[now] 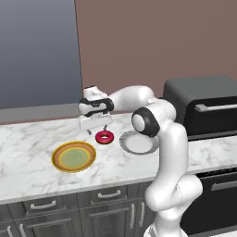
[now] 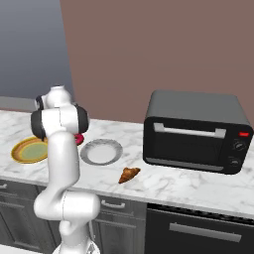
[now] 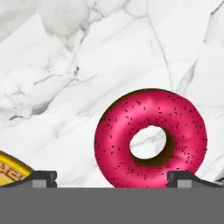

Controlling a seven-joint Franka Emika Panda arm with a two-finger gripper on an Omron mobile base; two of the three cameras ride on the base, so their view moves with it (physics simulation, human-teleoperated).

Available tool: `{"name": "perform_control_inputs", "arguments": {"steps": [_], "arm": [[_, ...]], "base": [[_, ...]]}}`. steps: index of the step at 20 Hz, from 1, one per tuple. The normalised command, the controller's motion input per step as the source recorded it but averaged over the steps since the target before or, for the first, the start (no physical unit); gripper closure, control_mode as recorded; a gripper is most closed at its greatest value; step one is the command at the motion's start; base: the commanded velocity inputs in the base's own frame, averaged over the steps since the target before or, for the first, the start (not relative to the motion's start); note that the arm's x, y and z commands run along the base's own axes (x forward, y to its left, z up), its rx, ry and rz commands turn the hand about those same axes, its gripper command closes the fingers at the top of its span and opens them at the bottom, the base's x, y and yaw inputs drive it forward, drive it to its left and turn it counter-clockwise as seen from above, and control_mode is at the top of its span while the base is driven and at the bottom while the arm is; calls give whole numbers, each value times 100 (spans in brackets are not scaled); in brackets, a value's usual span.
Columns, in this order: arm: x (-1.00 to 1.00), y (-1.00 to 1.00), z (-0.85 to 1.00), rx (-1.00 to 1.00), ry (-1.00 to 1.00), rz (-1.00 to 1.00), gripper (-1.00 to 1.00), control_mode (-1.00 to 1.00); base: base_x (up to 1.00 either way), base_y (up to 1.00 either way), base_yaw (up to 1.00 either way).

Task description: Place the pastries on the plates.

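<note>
Left base view – donut: your donut [image 1: 104, 137] lies flat on the worktop [image 1: 28, 139], between the yellow plate [image 1: 74, 156] and the grey plate [image 1: 138, 142], near both but on neither.
Left base view – tool: your tool [image 1: 98, 124] hangs just above the donut and slightly behind it, pointing down, with nothing in it.
Right base view – croissant: the croissant [image 2: 129, 174] sits on the worktop near its front edge, just in front of the grey plate [image 2: 101, 151] and apart from it; the oven [image 2: 196, 130] stands to its right.
Right base view – donut: only a sliver of pink [image 2: 79, 139] peeks from behind the arm, so you cannot judge its pose from here.
Hand view – tool: the two tips stand as wide as they go, one at the lower left [image 3: 43, 177] and one at the lower right [image 3: 188, 178], empty, and the donut [image 3: 150, 138] sits off towards the right-hand tip.
Hand view – handling: treat the donut as light and soft, with a frosted top that looks slick and easy to mar.
Hand view – hold: you would do best to centre over one side of the ring first, then take it there with one tip in the hole and the other outside, low on the dough, and close gently so it does not crush.
Hand view – plate: the yellow rim [image 3: 11, 169] shows at the lower left, near the donut.
</note>
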Motion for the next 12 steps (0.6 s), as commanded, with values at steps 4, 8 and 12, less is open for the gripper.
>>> {"name": "perform_control_inputs", "arguments": {"steps": [4,8,12], "arm": [[0,5,-25,0,0,0,-100,-100],[-1,0,-17,0,0,0,-100,-100],[-11,0,-8,0,0,0,-100,-100]], "base": [[0,0,0],[0,0,0],[0,0,0]]}}
